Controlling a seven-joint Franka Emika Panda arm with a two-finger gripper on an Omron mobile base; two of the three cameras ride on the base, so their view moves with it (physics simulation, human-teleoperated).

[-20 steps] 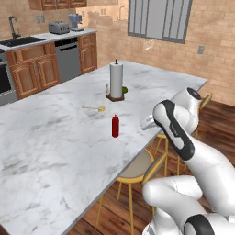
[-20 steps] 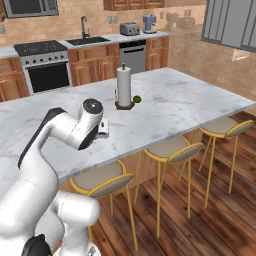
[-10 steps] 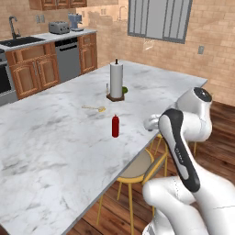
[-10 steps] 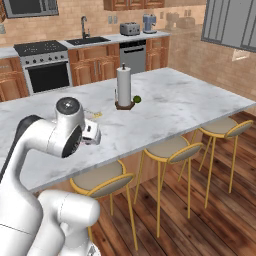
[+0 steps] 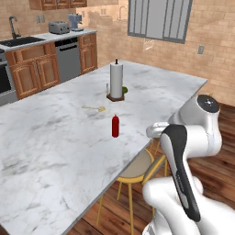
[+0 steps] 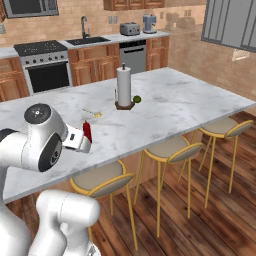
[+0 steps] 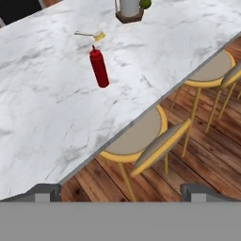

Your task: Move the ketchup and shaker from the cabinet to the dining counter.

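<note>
The ketchup (image 5: 115,126) stands upright on the dining counter (image 5: 55,147), no label legible. The gripper (image 7: 120,190) hangs wide open and empty over a stool (image 7: 136,136).

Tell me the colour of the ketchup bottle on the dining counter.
The ketchup bottle is solid red, cap included; the hand view shows it best.

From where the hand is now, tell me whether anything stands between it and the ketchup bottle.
Nothing visible does. The ketchup stands upright and alone on the dining counter, with bare marble from it to the near edge. The paper towel roll and small yellow utensil lie beyond it. The open gripper sits back past the edge, above the stool.
</note>
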